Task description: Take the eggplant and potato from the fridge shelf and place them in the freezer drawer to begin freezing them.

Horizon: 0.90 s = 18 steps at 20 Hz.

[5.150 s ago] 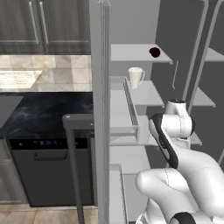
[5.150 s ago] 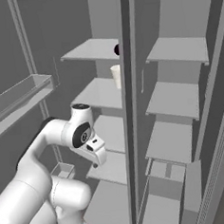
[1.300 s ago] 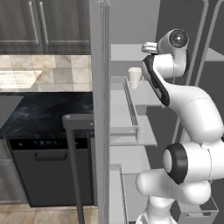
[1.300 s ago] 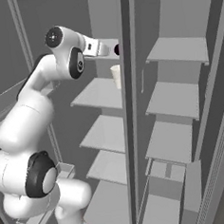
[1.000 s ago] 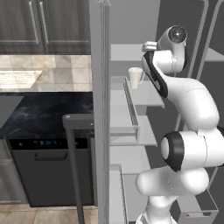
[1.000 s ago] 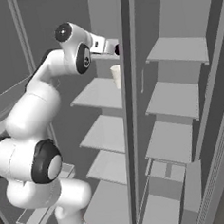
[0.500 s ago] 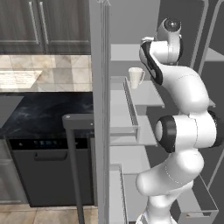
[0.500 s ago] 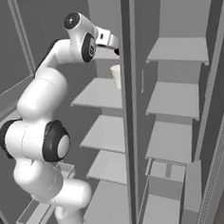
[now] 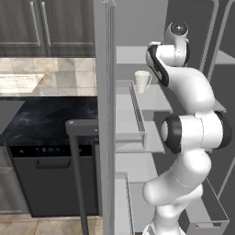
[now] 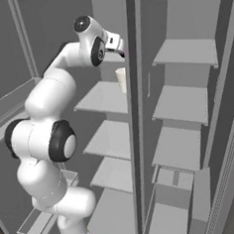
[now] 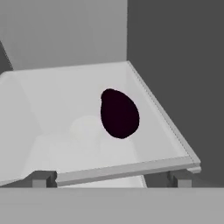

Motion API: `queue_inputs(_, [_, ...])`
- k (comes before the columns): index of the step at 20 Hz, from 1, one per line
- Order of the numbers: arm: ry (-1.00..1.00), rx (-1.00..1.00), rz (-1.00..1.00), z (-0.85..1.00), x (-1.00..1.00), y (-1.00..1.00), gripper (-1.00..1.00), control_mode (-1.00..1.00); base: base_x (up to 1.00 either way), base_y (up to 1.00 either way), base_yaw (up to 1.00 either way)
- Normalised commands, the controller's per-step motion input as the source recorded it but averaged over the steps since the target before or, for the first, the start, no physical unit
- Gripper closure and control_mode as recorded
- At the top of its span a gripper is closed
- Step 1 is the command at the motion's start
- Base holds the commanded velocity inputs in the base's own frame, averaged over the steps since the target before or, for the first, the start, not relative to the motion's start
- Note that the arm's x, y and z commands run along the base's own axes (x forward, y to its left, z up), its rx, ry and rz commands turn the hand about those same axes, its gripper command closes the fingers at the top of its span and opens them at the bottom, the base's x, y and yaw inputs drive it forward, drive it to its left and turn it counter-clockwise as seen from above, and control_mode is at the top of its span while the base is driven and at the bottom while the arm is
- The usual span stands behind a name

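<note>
On the top fridge shelf, the eggplant just ahead of the wide-open, empty gripper.

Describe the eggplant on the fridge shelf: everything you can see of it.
The eggplant is a small, smooth, egg-shaped lump, so dark purple it looks almost black, with no stem or markings visible. In the hand view it lies alone on a pale grey fridge shelf, toward the shelf's right edge, narrower end pointing away. Only the shelf touches it. The open claw sits in front of it, fingertips short of it.
</note>
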Motion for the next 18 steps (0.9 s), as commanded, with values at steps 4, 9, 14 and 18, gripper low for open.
queue_inputs(4, [0.03,0.0,0.0,-0.16,0.28,-0.13,-1.0,-1.0,0.0,0.0,0.0])
queue_inputs(9, [0.09,0.0,0.0,-0.01,0.41,-0.16,-1.0,-1.0,0.0,0.0,0.0])
queue_inputs(14, [0.1,0.0,0.0,0.0,0.42,-0.14,-1.0,-1.0,0.0,0.0,0.0])
queue_inputs(18, [0.09,0.0,0.0,0.0,0.35,-0.12,-1.0,-1.0,0.0,0.0,0.0])
